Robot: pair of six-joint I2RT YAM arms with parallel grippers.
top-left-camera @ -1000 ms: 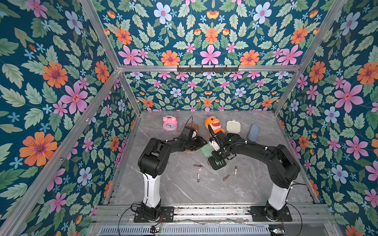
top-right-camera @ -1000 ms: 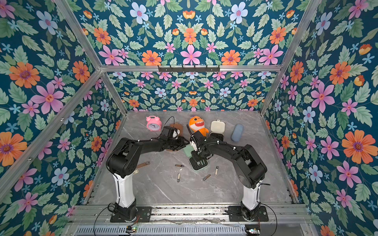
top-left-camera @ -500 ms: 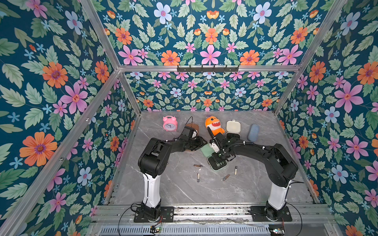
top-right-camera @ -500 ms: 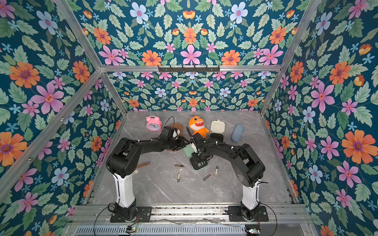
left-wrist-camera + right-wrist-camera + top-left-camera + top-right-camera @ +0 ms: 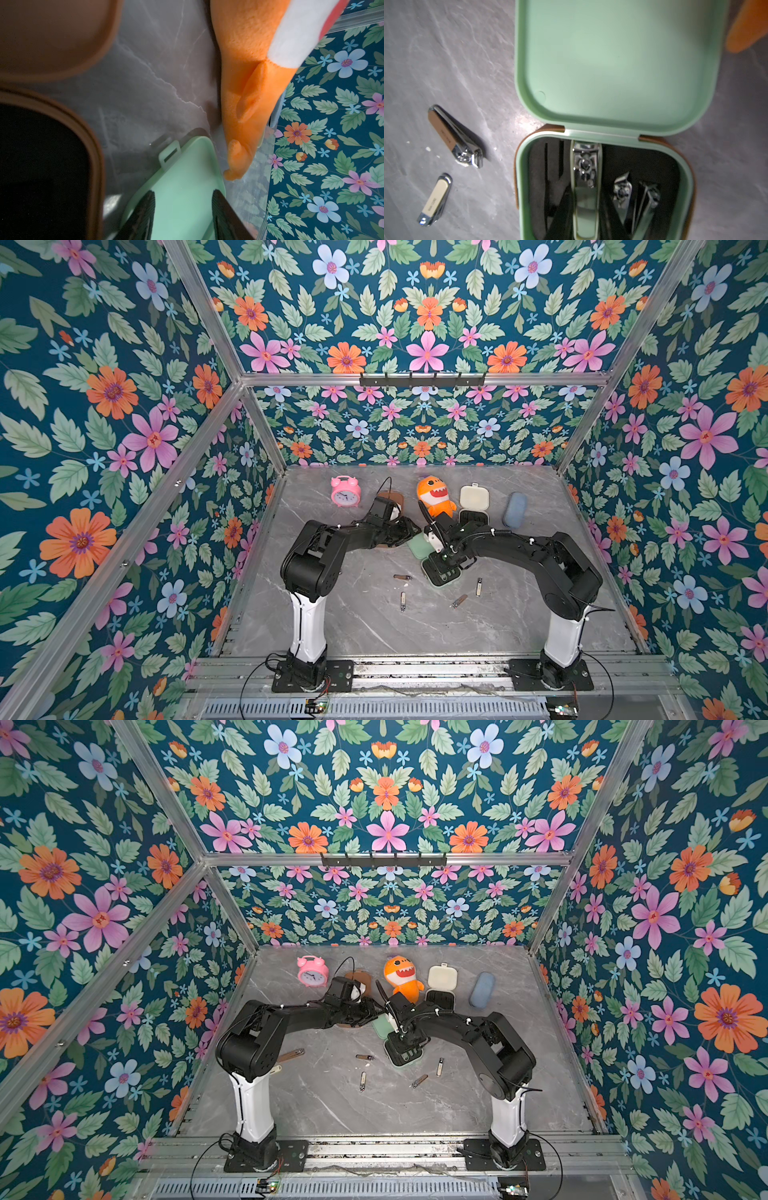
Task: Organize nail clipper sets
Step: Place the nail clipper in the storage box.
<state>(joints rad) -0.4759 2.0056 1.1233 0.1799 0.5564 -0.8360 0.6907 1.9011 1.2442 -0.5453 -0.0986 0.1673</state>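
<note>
Right wrist: claw (image 5: 586,209) (apparently clamping clipper (image 5: 584,166)) inside case (image 5: 521,187).

Mint case (image 5: 616,68): smooth matt plastic; insert (image 5: 643,162) matt black. Green clipper (image 5: 585,166) inside case: glossy metal. Plush toy (image 5: 249,62) beside case: fuzzy cloth.

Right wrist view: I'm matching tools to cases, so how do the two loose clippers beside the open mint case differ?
Colour: the brown-topped clipper has a brown lever plate, the cream-topped clipper a cream one. Size: the brown-topped clipper looks longer and broader than the cream-topped. Pose: the brown-topped lies angled to the cream-topped, not parallel. Both are shiny metal, loose on the marble table outside the mint case.
</note>
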